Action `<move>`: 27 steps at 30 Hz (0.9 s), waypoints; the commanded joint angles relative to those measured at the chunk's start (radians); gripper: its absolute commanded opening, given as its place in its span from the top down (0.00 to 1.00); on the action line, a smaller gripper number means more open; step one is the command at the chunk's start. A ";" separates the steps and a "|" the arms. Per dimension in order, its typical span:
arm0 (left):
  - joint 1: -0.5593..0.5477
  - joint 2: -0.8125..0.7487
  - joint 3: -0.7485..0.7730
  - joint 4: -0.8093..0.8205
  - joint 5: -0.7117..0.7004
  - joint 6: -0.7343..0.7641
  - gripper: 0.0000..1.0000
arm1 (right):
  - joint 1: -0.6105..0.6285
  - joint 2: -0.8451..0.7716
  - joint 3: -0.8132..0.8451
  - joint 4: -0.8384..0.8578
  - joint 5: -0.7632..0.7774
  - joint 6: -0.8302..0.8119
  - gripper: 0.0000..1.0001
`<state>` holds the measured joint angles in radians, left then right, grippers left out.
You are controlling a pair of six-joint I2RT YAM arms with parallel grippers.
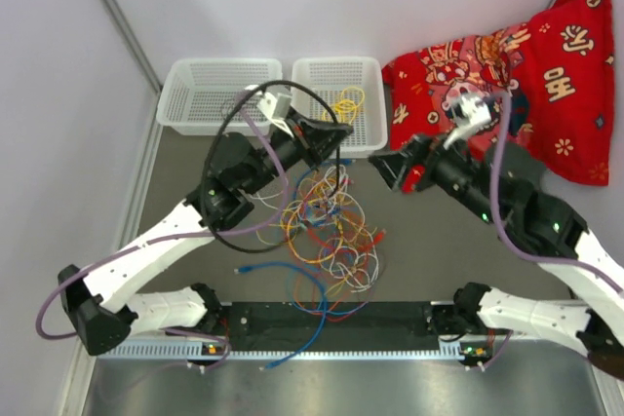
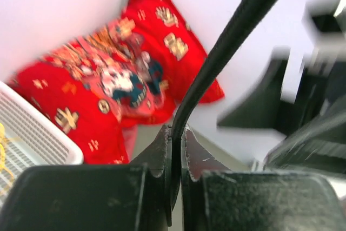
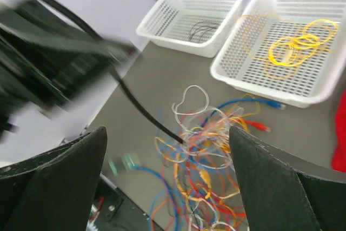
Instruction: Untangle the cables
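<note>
Left wrist view settles the main point: my left fingers [image 2: 167, 144] are pressed together on the black cable [image 2: 227, 41], which rises from the pinch and leans up to the right. From above, that grip sits at the near edge of the right white basket [image 1: 375, 80], just far of the tangle of cables [image 1: 327, 231]. The black cable sweeps from there in a wide loop out to the left, over my left arm and back down toward the heap. From the right wrist view I see it run down from the upper left and dive into the pile, where I lose its end among the other strands.

My right fingers [image 1: 395, 168] are spread wide with nothing between them. They hang to the right of the tangle, near the red patterned cloth [image 1: 556, 56]. Through their gap the heap shows on the grey surface [image 1: 429, 260] — orange, red, blue, white and yellow loops all crossed over each other, apart from both fingertips.

A yellow cable [image 1: 346, 104] lies coiled in the right basket, and a thin dark cable [image 3: 203, 25] lies in the left white basket [image 1: 180, 94]. One blue cable [image 1: 302, 338] trails from the heap toward the near edge — its plug end just past the rail.
</note>
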<state>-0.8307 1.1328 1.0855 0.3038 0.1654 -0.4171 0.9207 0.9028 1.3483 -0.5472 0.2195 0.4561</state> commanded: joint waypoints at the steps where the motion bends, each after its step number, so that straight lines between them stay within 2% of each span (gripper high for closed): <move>1: 0.002 -0.053 0.155 -0.084 -0.134 0.020 1.00 | 0.006 -0.180 -0.217 0.118 0.126 -0.002 0.07; 4: 0.004 -0.048 0.218 -0.117 -0.193 0.006 1.00 | 0.004 -0.202 -0.392 0.177 0.028 0.039 0.12; 8: 0.004 -0.027 0.298 -0.146 -0.196 -0.017 1.00 | 0.006 -0.180 -0.521 0.335 -0.118 0.107 0.19; 12: 0.004 0.004 0.361 -0.154 -0.179 -0.046 1.00 | 0.007 -0.096 -0.529 0.460 -0.206 0.112 0.18; 14: 0.004 0.008 0.367 -0.154 -0.178 -0.054 1.00 | 0.007 -0.017 -0.499 0.478 -0.247 0.101 0.14; 18: 0.004 0.005 0.358 -0.158 -0.184 -0.060 1.00 | 0.012 0.090 -0.472 0.536 -0.327 0.104 0.15; 21: 0.004 -0.001 0.347 -0.163 -0.188 -0.066 1.00 | 0.012 0.163 -0.472 0.599 -0.351 0.113 0.30; 22: 0.004 -0.002 0.344 -0.164 -0.196 -0.066 1.00 | 0.012 0.177 -0.469 0.607 -0.354 0.116 0.45; 25: 0.004 -0.007 0.341 -0.167 -0.202 -0.065 1.00 | 0.012 0.220 -0.469 0.610 -0.367 0.115 0.69; 27: 0.004 -0.011 0.341 -0.173 -0.204 -0.055 1.00 | 0.012 0.213 -0.478 0.606 -0.358 0.108 0.81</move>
<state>-0.8284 1.1439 1.4117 0.0944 -0.0223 -0.4706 0.9230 1.1172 0.8330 -0.0120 -0.1089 0.5682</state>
